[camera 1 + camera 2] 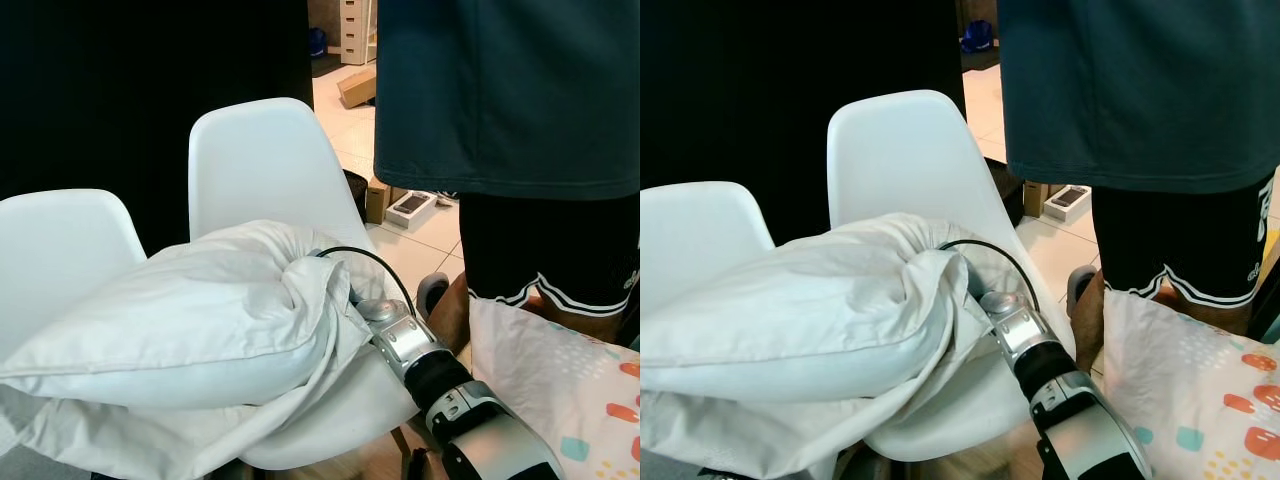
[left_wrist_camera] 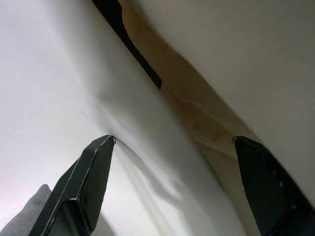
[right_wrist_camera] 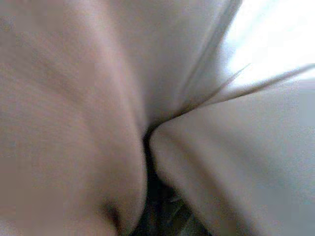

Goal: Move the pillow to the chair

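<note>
Right gripper [image 1: 335, 290] buried in bunched white pillow [image 1: 190, 330], fingers unseen, near chair [image 1: 270, 160] seat mostly covered, person [image 1: 510, 100] cut off above the waist, right wrist view blurred cloth.

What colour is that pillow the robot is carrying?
White all over. The pillow shows best in the left eye view, bunched where the right claw reaches into it.

Head eyes look down on the pillow [image 1: 190, 330]; wrist cameras press against it.
</note>
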`<state>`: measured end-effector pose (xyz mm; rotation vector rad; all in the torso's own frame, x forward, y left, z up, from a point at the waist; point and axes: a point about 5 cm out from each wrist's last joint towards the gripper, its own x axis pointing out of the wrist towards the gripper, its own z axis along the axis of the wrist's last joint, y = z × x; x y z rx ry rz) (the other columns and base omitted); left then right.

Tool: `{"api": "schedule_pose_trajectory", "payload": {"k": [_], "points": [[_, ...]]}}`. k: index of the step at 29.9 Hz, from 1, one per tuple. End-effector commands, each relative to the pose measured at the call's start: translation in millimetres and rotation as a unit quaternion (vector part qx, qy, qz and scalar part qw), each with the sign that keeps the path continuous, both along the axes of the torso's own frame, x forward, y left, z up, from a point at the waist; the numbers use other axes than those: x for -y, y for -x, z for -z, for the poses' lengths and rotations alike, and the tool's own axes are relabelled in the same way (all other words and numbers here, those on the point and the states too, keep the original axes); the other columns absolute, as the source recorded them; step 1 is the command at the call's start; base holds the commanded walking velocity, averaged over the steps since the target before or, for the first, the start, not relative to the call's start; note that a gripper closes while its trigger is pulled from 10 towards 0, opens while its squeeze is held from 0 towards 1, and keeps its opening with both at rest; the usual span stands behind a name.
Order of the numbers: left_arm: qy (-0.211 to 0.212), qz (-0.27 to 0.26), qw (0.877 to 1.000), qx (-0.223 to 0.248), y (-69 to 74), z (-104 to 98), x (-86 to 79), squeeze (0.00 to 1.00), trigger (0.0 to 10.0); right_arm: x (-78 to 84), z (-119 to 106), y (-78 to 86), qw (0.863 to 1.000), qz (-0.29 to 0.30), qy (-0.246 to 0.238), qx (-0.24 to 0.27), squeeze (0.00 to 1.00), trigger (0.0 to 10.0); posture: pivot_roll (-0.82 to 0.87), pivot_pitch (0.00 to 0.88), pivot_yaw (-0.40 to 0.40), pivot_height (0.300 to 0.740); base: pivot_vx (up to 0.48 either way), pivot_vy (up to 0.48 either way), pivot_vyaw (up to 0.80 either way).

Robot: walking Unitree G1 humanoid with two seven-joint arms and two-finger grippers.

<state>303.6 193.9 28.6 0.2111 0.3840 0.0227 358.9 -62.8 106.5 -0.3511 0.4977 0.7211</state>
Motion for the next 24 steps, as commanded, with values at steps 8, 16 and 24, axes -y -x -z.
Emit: {"api": "schedule_pose_trajectory", "payload": {"k": [8,16,24], "points": [[0.142,0.21,0.965,0.073,-9.4,-51,83.4,0.0,10.0,4.3,-5,-8.0,0.998,0.051,-0.036,0.019,1.0,10.0,-0.03,0.048,0.04,0.56,0.0,0.0,0.0],[0.182,0.286,0.933,0.123,-1.3,-83,103.4,0.0,10.0,14.7,-10,-9.8,0.998,0.02,-0.044,0.029,1.0,10.0,-0.03,0.049,0.041,0.56,0.0,0.0,0.0],[0.145,0.295,0.936,0.129,4.2,-94,108.9,0.0,10.0,48.0,-3,-10.0,0.998,-0.016,0.058,0.033,0.0,10.0,-0.03,0.056,0.041,0.56,0.0,0.0,0.0]]}}
